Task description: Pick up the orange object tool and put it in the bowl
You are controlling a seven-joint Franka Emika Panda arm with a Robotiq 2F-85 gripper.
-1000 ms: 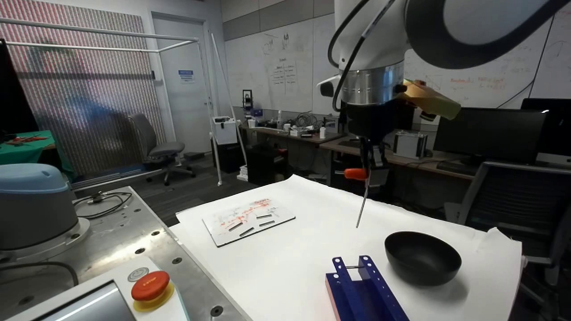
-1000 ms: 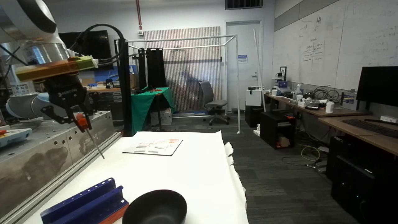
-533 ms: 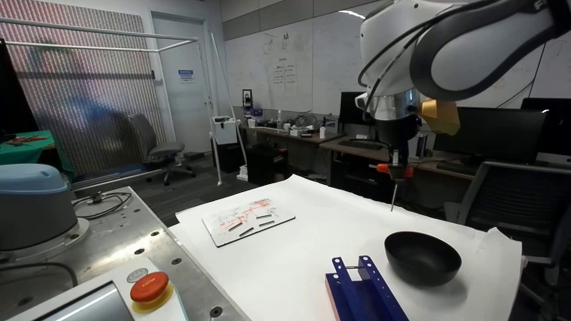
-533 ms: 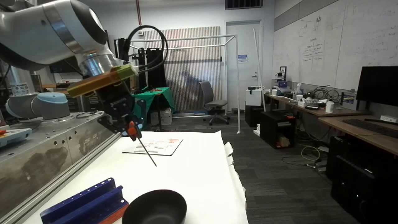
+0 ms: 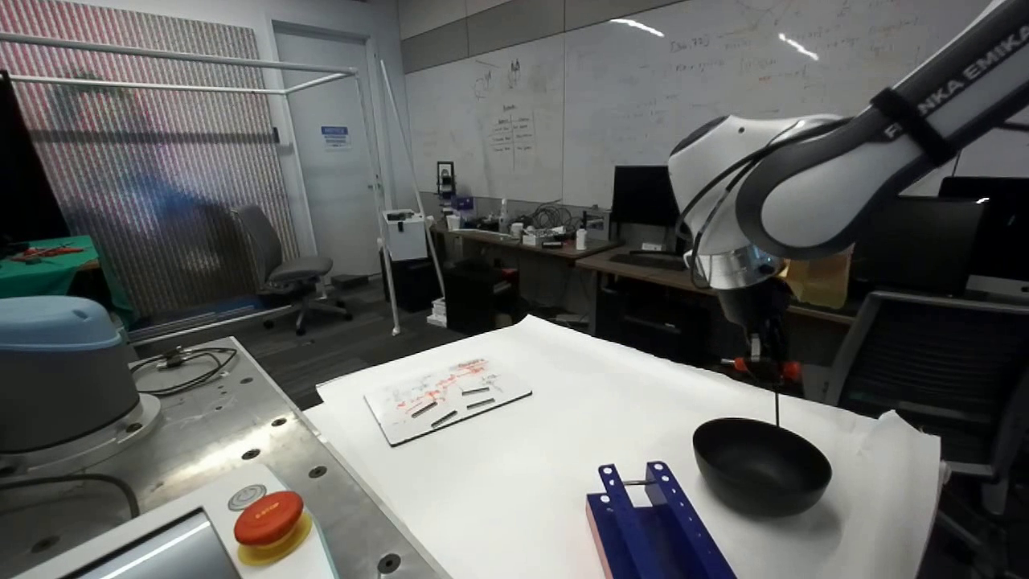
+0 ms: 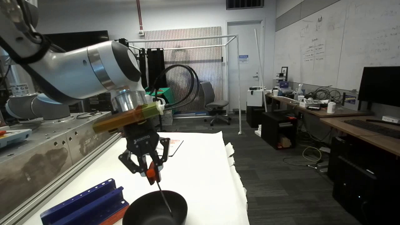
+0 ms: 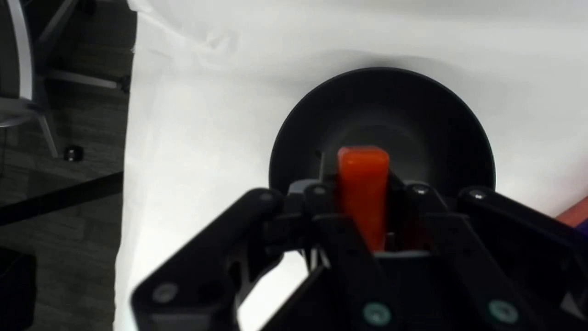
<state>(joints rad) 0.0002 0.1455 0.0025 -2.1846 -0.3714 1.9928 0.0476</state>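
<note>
The orange tool is held crosswise in my gripper, its thin dark shaft pointing down; its orange handle shows in the wrist view (image 7: 364,184) and in both exterior views (image 5: 791,371) (image 6: 151,172). My gripper (image 6: 152,175) is shut on the handle; it also shows in the wrist view (image 7: 358,202). The black bowl stands upright on the white-covered table in both exterior views (image 5: 760,470) (image 6: 150,209) and below the gripper in the wrist view (image 7: 441,115). In an exterior view the shaft's end overlaps the bowl's inside. Whether it touches the bowl I cannot tell.
A blue slotted rack (image 5: 643,527) on a reddish base stands close beside the bowl; it also shows in an exterior view (image 6: 84,203). A small whiteboard (image 5: 450,398) with several dark strips lies farther back. A chair (image 5: 932,362) stands past the table edge.
The arm has carried the orange tool across the table toward the bowl and lowered it, so it is now over the bowl. The gripper has stayed shut on it. Bowl and rack have not moved.
</note>
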